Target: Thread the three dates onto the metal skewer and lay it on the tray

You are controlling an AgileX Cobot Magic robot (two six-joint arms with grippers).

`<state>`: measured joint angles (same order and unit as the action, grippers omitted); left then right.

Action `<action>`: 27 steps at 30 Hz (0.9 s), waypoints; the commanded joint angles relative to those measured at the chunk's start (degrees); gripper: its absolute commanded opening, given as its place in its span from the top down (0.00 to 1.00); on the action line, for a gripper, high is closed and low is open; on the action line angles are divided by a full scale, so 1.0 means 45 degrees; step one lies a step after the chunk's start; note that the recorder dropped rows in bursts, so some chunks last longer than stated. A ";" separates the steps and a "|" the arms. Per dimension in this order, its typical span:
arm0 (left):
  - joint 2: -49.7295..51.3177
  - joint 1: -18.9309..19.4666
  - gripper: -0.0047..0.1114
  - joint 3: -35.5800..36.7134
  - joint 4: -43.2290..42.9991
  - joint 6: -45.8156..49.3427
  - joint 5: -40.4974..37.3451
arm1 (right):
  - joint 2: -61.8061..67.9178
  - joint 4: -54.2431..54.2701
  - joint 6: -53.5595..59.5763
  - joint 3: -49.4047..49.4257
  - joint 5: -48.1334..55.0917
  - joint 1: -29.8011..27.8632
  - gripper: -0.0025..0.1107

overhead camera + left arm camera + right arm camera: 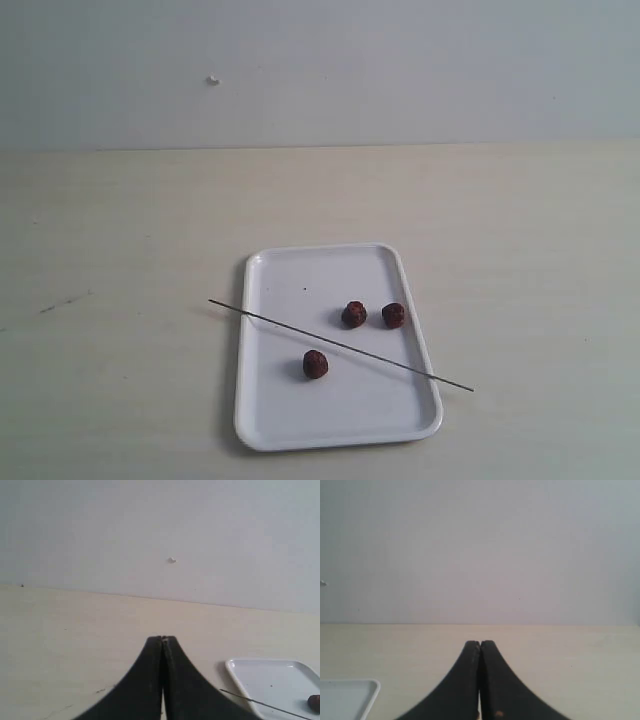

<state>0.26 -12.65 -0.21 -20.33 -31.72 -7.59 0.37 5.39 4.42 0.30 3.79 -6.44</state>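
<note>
The white tray lies on the pale table in the exterior view. Three dates rest on it: one near the middle, one just right of it, one nearer the front. The thin metal skewer lies diagonally across the tray, both ends overhanging the rim. Neither arm shows in the exterior view. My left gripper is shut and empty, with the tray's corner, the skewer's end and one date off to one side. My right gripper is shut and empty, the tray's corner beside it.
A plain pale wall stands behind the table, with a small white mark on it. A faint dark scuff marks the table left of the tray.
</note>
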 commanded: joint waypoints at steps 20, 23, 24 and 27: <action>-0.0059 0.0036 0.96 0.0046 0.0053 0.0004 -0.0001 | -0.0083 0.1988 -0.2175 -0.0066 -0.4194 0.0029 0.98; -0.0059 0.0036 0.96 0.0046 0.0053 0.0004 -0.0001 | -0.0083 0.2046 -0.2857 -0.0066 -0.6281 0.0029 0.98; -0.0059 0.0036 0.96 0.0046 0.0053 0.0004 -0.0001 | -0.0083 0.2046 -0.2928 -0.0066 -0.7387 0.0029 0.98; -0.0059 0.0036 0.96 0.0046 0.0053 0.0004 -0.0001 | -0.0083 0.2195 -0.4316 -0.0296 -1.0397 0.0029 0.98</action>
<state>0.26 -12.65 -0.21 -20.33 -31.72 -7.59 0.27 14.36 -10.50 0.16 -31.27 -6.44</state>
